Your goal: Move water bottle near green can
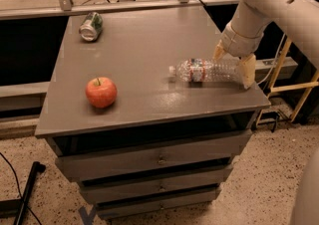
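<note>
The water bottle (202, 70) lies on its side at the right of the grey cabinet top (149, 40), white cap pointing left, red-and-white label near the middle. My gripper (233, 67) comes down from the white arm at the upper right. Its tan fingers (247, 71) sit on either side of the bottle's base end, partly open. The green can (90, 26) lies on its side at the far left corner with its silver end toward the camera, well apart from the bottle.
A red-orange apple (101, 92) sits at the front left of the cabinet top. A metal rail (124, 6) runs along the back edge. The bottle is close to the top's right and front edges. Drawers (159, 159) are below.
</note>
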